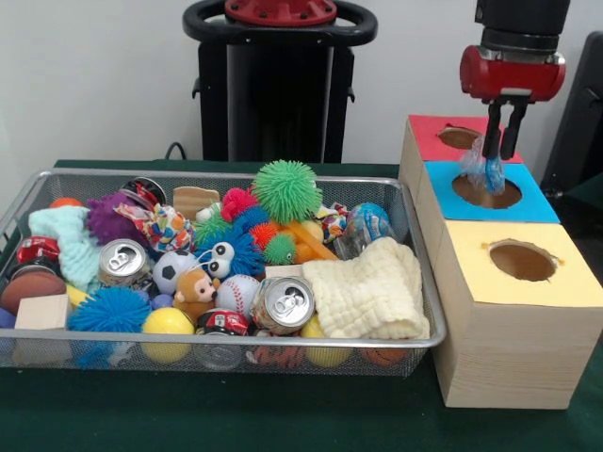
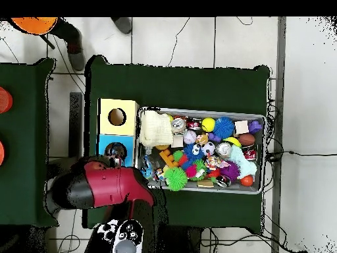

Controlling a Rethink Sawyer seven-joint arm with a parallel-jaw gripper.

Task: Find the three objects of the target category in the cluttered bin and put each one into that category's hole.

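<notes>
Upper right of the front view: gripper clamped on a clear bottle, hanging right over the blue hole.

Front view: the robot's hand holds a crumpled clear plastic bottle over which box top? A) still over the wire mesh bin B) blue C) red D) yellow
B: the hand grips the crumpled clear plastic bottle just above the round hole in the blue box top.
</notes>
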